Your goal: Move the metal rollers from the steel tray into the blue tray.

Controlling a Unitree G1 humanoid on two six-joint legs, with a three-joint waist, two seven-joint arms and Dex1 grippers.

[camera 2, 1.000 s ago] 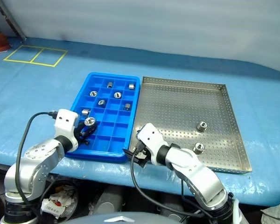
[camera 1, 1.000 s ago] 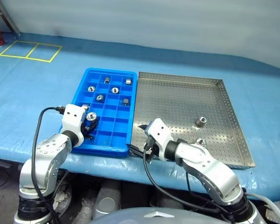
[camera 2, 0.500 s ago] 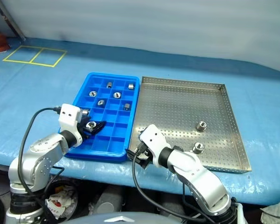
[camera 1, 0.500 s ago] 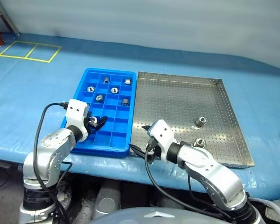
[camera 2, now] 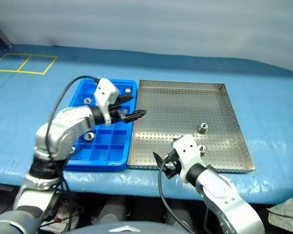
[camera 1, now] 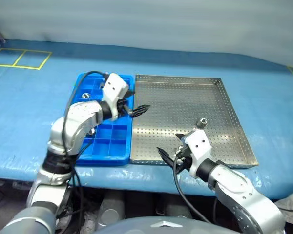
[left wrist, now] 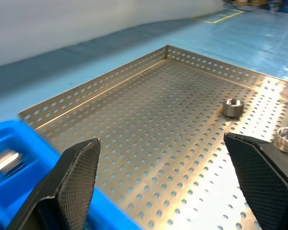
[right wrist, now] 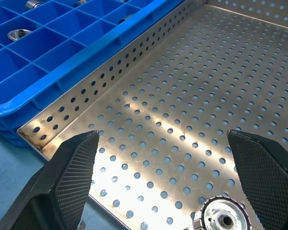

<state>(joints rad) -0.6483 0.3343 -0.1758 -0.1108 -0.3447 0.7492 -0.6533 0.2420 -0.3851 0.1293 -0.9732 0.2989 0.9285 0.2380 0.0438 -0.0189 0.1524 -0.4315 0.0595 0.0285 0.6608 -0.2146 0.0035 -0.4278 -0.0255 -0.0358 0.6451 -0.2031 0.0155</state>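
1. Over the seam between trays, mid-frame in the head views: left gripper (camera 2: 135, 115) has swung across from the blue tray (camera 2: 103, 163), jaws wide and empty (the roller it carried is dropped off).
2. Means one more delivered; left arm is now heading for the next pick.
3. Right gripper (camera 1: 167, 156) spread open, empty, at the steel tray's (camera 1: 185, 90) lower edge.
4. Two metal rollers (camera 2: 203, 128) left on the steel tray, right of centre; blue tray holds several, one per compartment.
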